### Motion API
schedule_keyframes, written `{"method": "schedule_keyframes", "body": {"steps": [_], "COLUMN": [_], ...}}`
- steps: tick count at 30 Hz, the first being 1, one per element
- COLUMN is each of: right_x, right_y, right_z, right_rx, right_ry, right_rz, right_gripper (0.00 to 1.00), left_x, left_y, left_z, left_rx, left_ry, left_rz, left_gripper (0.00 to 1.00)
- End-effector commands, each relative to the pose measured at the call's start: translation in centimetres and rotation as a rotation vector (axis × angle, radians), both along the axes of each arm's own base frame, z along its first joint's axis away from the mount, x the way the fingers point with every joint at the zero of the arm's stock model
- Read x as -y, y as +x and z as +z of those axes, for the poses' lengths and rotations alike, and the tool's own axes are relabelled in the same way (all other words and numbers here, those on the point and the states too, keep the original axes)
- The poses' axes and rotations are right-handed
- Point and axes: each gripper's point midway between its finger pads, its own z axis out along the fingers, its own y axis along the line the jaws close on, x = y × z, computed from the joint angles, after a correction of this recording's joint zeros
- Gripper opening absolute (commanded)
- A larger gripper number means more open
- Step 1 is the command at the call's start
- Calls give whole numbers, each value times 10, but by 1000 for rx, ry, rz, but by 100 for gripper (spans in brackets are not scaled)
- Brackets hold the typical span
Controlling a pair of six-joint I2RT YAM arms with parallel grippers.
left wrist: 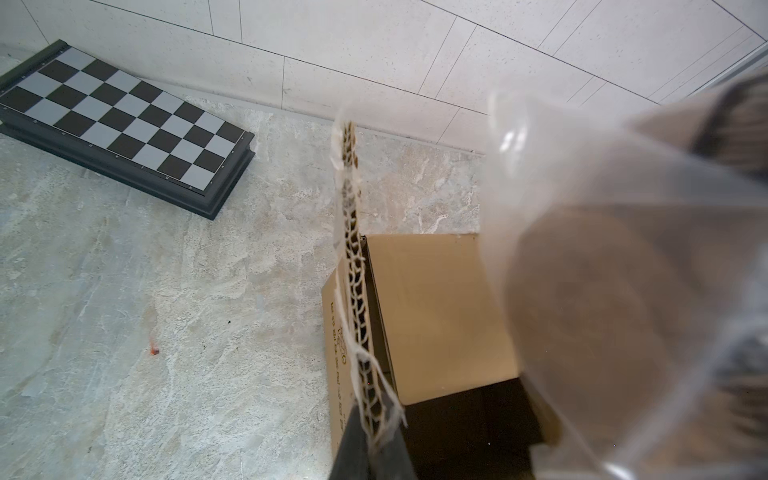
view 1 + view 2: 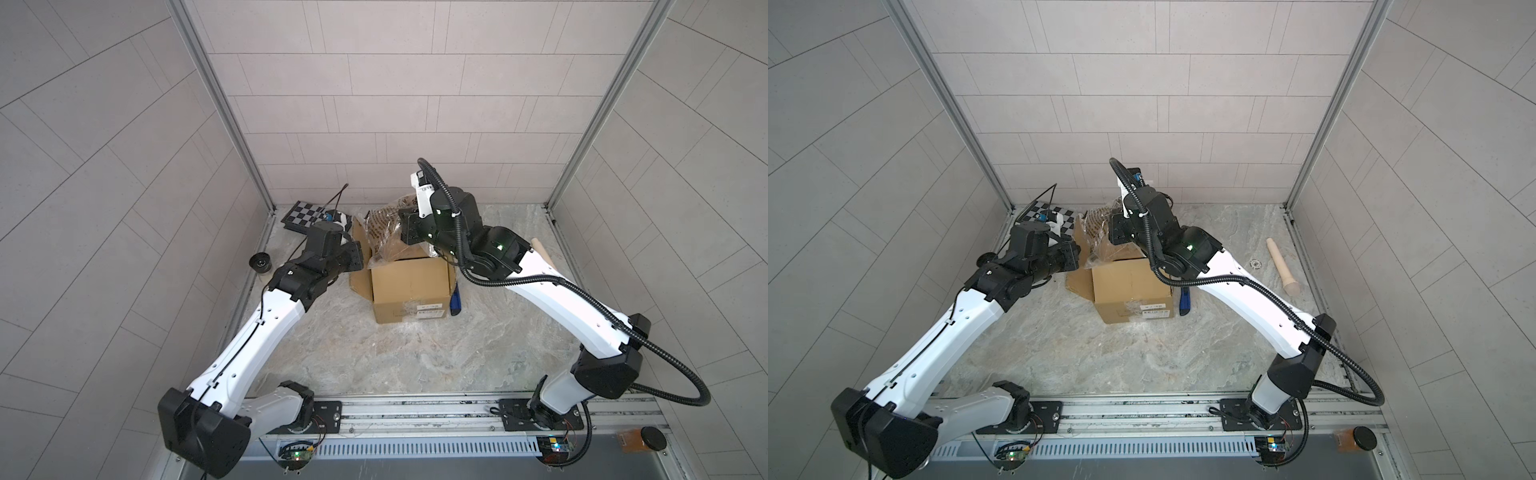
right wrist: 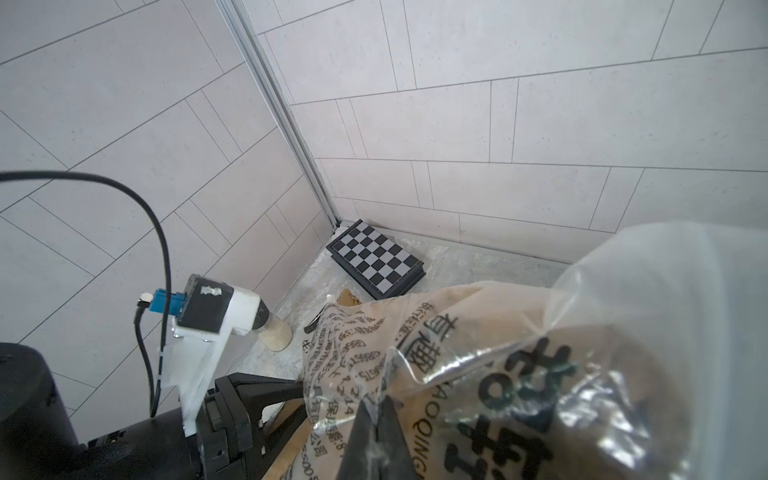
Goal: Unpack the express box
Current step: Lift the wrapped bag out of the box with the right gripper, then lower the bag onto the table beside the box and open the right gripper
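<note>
The express box [image 2: 409, 291] is seen centred on the table [image 2: 374, 357], already opened. 1 flap [image 1: 353, 249] is pinched aside by the left gripper [image 1: 368, 444], likely so the mouth is unobstructed; 1 printed plastic bag [image 2: 384, 230] is clamped and held above it by the right gripper [image 3: 376, 440]. Counted: 1 box, 1 bag, 2 grippers.

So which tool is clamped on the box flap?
The left tool, shut on the upright flap of the express box; the right tool instead pinches the clear printed bag above it.
</note>
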Motion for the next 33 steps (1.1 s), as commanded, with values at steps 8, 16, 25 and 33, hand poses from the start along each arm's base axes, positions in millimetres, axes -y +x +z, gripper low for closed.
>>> {"method": "schedule_keyframes", "body": {"steps": [8, 16, 25, 33], "right_x": [51, 124, 213, 253], "right_y": [-23, -36, -44, -31], "right_z": [89, 113, 79, -2], "right_rx": [178, 211, 142, 5], "right_ry": [111, 141, 117, 41], "right_rz": [-48, -157, -345, -465], "right_gripper": [0, 0, 0, 0], "left_x": [-19, -36, -41, -37], "left_y": [5, 17, 28, 36], "left_z": [9, 24, 35, 27], "left_rx": [24, 53, 59, 27], "left_ry": [124, 114, 137, 114], "left_rz": [42, 79, 24, -24], "left_gripper": [0, 0, 0, 0]}}
